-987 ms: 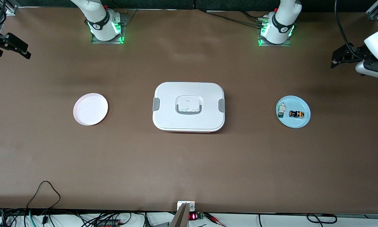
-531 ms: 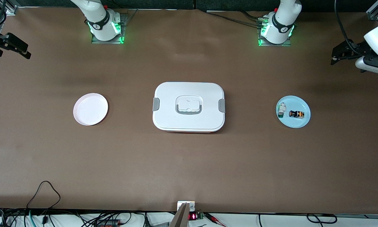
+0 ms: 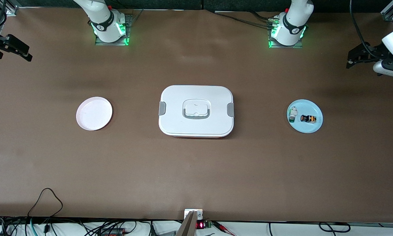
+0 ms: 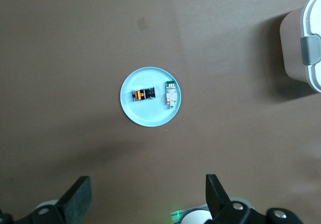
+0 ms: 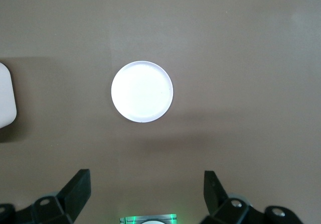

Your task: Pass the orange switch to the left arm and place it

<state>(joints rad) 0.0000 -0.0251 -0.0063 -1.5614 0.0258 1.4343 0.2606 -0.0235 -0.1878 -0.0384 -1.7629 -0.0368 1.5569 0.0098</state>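
The orange switch (image 3: 308, 118), a tiny black cylinder with an orange band, lies on its side on a light blue plate (image 3: 306, 127) toward the left arm's end of the table. In the left wrist view the orange switch (image 4: 143, 94) is on the blue plate (image 4: 145, 114). My left gripper (image 3: 350, 61) hangs open and empty high over the table's end, well apart from that plate; the left gripper (image 4: 148, 184) holds nothing. The white lidded box (image 3: 196, 110) stands mid-table. My right gripper (image 3: 27, 54) waits open and empty at the other end, and the right gripper (image 5: 145, 178) looks down from high up.
A small white-and-green component (image 3: 292, 114) shares the blue plate with the switch. An empty white plate (image 3: 94, 113) lies toward the right arm's end, and this white plate (image 5: 142, 91) shows below the right wrist. Both arm bases (image 3: 109, 28) stand along the table's edge.
The left gripper has drifted slightly outward toward its end of the table and toward the bases' edge. The right gripper, box, plates and switch have not moved.
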